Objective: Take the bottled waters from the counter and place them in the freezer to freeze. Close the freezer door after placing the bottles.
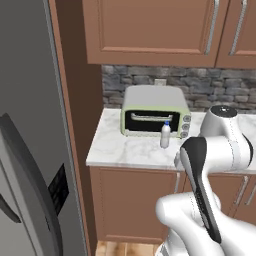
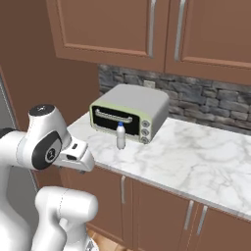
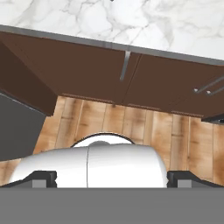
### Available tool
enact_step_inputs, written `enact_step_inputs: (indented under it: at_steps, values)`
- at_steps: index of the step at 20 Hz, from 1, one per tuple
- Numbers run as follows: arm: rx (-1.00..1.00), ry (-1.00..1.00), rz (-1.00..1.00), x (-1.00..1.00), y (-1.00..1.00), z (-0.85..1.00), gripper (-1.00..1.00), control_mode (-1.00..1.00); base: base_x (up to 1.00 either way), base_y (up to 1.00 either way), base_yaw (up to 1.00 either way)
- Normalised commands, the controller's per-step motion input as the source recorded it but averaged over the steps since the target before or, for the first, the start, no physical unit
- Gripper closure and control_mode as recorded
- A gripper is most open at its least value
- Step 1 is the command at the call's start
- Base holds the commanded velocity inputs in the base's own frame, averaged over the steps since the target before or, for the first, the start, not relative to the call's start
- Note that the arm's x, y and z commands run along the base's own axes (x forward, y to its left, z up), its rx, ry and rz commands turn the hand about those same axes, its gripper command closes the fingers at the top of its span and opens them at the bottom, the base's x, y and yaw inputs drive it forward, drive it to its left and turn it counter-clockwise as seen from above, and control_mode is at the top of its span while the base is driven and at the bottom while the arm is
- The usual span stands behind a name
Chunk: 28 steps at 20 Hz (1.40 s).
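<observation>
One bottled water stands upright on the counter, just before the toaster oven; the freezer rises at the left beyond a wooden panel; the gripper stands wide, empty, over floorboards.

Arm folded, pincer downward — fingers wide apart

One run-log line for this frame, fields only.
stage: pre-grasp | end effector: open, empty, over floor | bottled water: upright on counter, before toaster oven | freezer: not loaded
</observation>
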Motion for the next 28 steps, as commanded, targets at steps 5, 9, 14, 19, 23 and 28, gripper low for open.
enact_step_inputs:
  at_steps: [5,9,14,19,23,28]
  values:
    - [0.0,0.0,0.0,0.0,0.0,0.0,-1.0,1.0,0.23,0.17,-0.01]
    - [0.0,0.0,0.0,0.0,0.0,0.0,-1.0,1.0,0.11,0.29,0.0]
    - [0.0,0.0,0.0,0.0,0.0,0.0,-1.0,1.0,0.16,0.28,0.0]
    - [0.0,0.0,0.0,0.0,0.0,0.0,-1.0,1.0,0.35,0.21,0.0]
    - [0.0,0.0,0.0,0.0,0.0,0.0,-1.0,1.0,0.39,0.21,0.0]
    - [0.0,0.0,0.0,0.0,0.0,0.0,-1.0,1.0,0.44,0.03,0.01]
